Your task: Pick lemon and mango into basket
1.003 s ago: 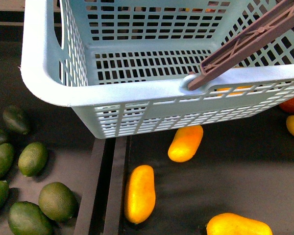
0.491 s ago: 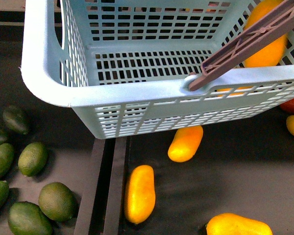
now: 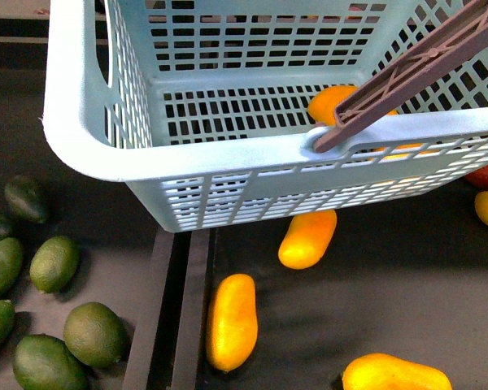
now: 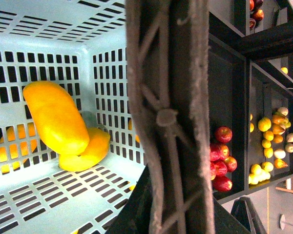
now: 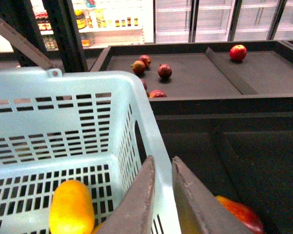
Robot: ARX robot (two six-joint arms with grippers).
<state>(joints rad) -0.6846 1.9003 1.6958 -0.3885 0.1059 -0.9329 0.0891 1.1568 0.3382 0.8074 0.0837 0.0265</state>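
Now | basket (image 3: 89, 122) hangs tilted above the surface | left end effector (image 4: 185, 214) clamped on its handle (image 3: 415, 69) | mango (image 4: 53, 119) lies on the basket floor, lemon (image 4: 90, 151) touching beneath it | right end effector (image 5: 162, 190) fingers apart, empty, near the basket rim.

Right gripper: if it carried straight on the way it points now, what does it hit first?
Most likely the basket, at its rim just ahead of the right gripper; depth is hard to judge.
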